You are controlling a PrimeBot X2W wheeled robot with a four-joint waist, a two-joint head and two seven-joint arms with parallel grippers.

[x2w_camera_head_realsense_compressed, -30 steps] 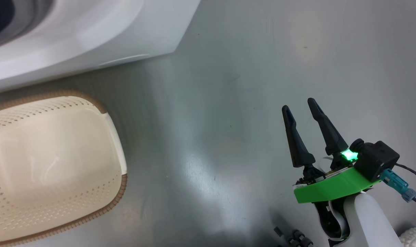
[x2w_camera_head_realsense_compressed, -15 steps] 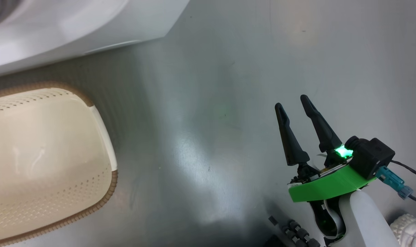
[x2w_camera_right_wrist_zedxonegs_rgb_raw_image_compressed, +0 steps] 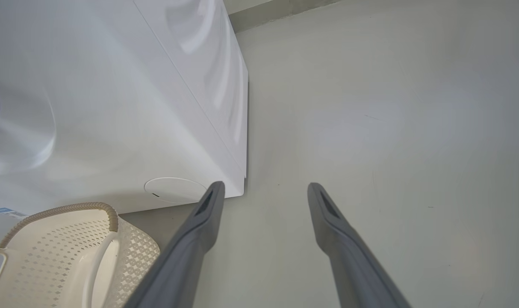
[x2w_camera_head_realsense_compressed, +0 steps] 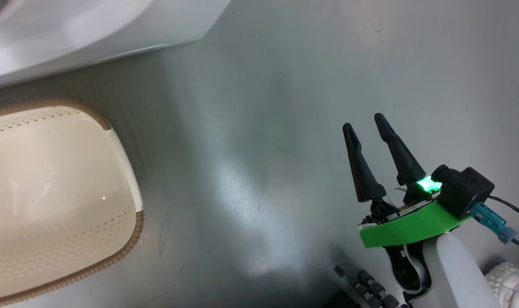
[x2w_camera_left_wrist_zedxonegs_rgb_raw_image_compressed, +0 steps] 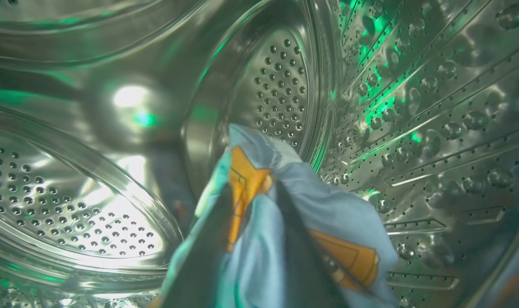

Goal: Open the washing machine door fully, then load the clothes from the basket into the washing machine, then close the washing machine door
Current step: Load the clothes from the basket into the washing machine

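With the basket [x2w_camera_head_realsense_compressed: 136, 224] looking empty, a blue-orange garment [x2w_camera_left_wrist_zedxonegs_rgb_raw_image_compressed: 259, 256] drapes the fingers [x2w_camera_left_wrist_zedxonegs_rgb_raw_image_compressed: 201, 261] of the left gripper [x2w_camera_left_wrist_zedxonegs_rgb_raw_image_compressed: 253, 196] inside the drum [x2w_camera_left_wrist_zedxonegs_rgb_raw_image_compressed: 413, 107], grip unclear; the right gripper [x2w_camera_head_realsense_compressed: 364, 121] gapes empty; closing the door is left.

You have glossy grey floor [x2w_camera_head_realsense_compressed: 259, 149] underfoot. White washing machine [x2w_camera_right_wrist_zedxonegs_rgb_raw_image_compressed: 114, 107] stands on it; cream perforated basket [x2w_camera_head_realsense_compressed: 71, 256] sits on floor, just beside machine's front.
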